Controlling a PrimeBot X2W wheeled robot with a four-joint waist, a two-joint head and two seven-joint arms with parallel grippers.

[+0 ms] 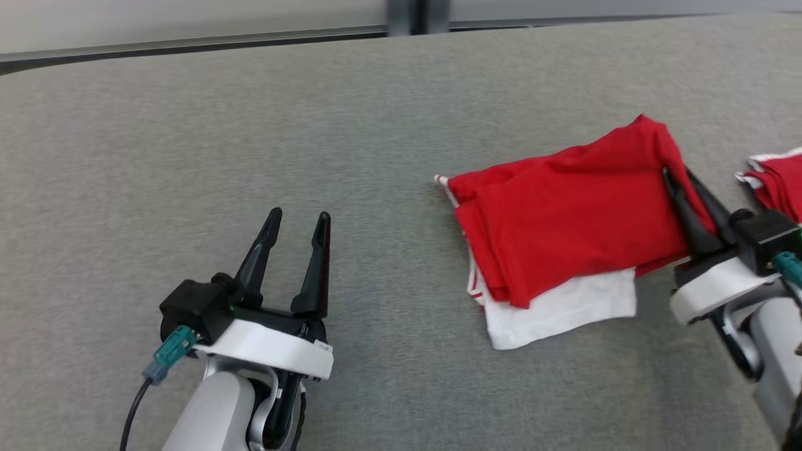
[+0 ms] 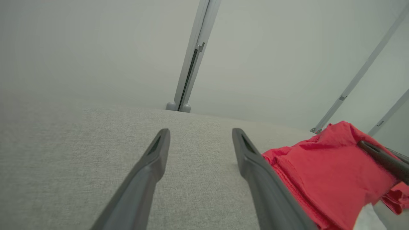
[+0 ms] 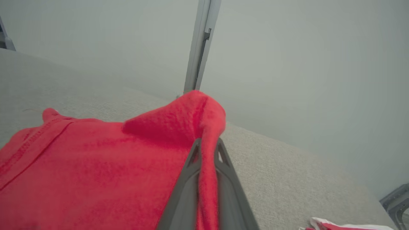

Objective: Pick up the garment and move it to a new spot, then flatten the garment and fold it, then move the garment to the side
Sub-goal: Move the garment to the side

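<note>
1. Writing: a small dark mark on the white collar behind the left gripper (image 1: 299, 216), too small to read.
2. Red short-sleeved jersey garment (image 1: 564, 213) (image 3: 96, 172): folded into a rough oblong, plain red layers uppermost, a white layer (image 1: 564, 307) protruding along the near edge, red-striped white trim (image 1: 474, 282) at the left end.
3. Lying on the grey felt-like table top (image 1: 188, 156), nearer than and to the right of the upright grey metal post (image 1: 416, 15) at the far edge.
4. Long axis running left to right across the table, slanted, with the right end closer to the post's edge than the left end; right-hand corner standing up in a peak.
5. Right gripper (image 1: 678, 175) (image 3: 207, 143): closed on the garment's right-hand edge, a ridge of red cloth pinched between the two dark fingers; right of the post.
6. Left gripper: spread wide, holding nothing, over bare table, nearer than and left of the post, apart from the garment.
7. Second heap of red and white cloth (image 1: 777, 181): farthest right of the post, just beyond the right gripper.
</note>
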